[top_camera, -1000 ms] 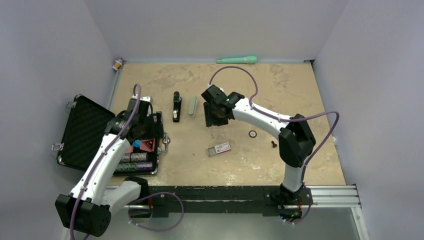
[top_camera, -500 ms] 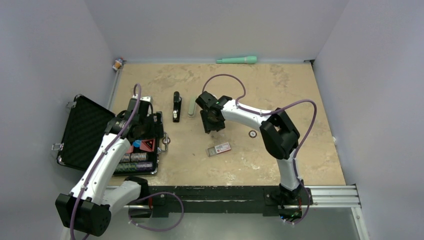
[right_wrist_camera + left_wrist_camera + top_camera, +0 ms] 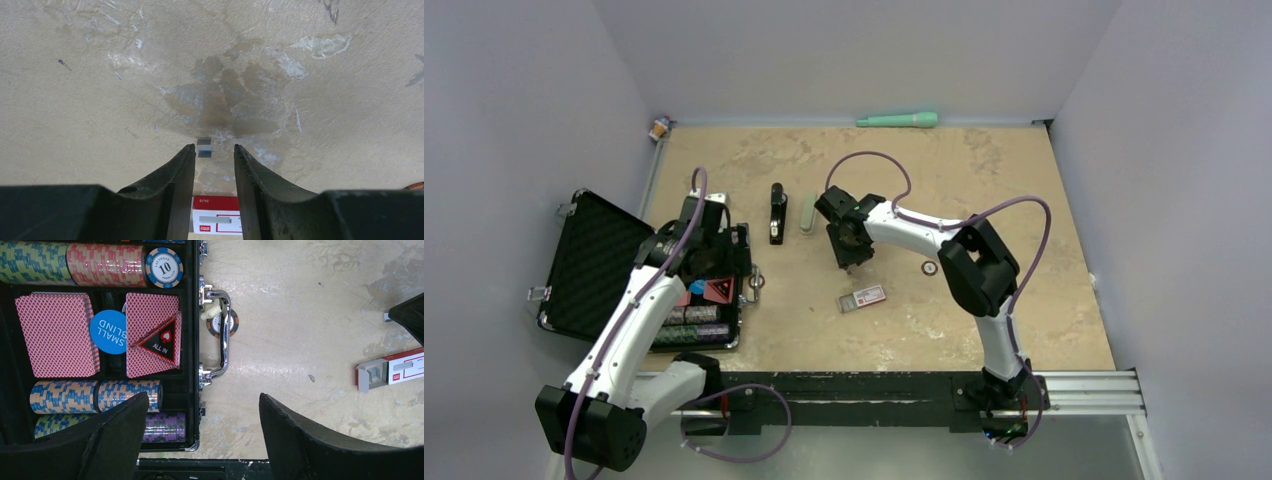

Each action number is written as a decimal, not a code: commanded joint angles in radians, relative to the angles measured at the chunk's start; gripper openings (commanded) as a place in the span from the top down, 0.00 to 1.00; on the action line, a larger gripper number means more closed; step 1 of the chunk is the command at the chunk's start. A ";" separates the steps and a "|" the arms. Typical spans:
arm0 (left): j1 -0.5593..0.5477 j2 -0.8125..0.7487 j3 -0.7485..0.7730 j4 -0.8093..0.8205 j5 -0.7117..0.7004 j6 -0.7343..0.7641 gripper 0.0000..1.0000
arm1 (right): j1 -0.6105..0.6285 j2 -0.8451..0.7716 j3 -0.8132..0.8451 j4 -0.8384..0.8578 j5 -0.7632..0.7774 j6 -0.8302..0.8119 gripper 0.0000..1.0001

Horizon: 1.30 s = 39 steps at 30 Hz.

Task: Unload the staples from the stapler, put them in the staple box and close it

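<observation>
Now right gripper (image 3: 214, 148) is hanging slightly open, staples (image 3: 204, 148) between its tips at lower centre; left gripper (image 3: 202, 401) is hovering wide open over poker chip case (image 3: 191, 360).

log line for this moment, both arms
right end effector open, staples just off its tips | left end effector open above poker case | stapler lying on table

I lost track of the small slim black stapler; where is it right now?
In the top view the small slim black stapler lies on the tan table, left of centre, just left of the pale green oblong case.
</observation>
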 commanded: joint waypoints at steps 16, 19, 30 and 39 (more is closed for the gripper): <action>-0.009 0.010 0.011 0.016 -0.015 0.016 0.16 | 0.032 0.040 0.020 0.019 -0.002 -0.036 0.67; -0.008 0.010 0.011 0.017 -0.015 0.016 0.16 | 0.032 0.041 0.013 0.023 -0.002 -0.038 0.67; -0.008 0.012 0.011 0.017 -0.015 0.016 0.16 | 0.032 0.053 0.012 0.029 0.014 -0.038 0.70; -0.008 0.012 0.011 0.016 -0.015 0.015 0.16 | 0.032 0.065 0.023 0.025 0.022 -0.038 0.75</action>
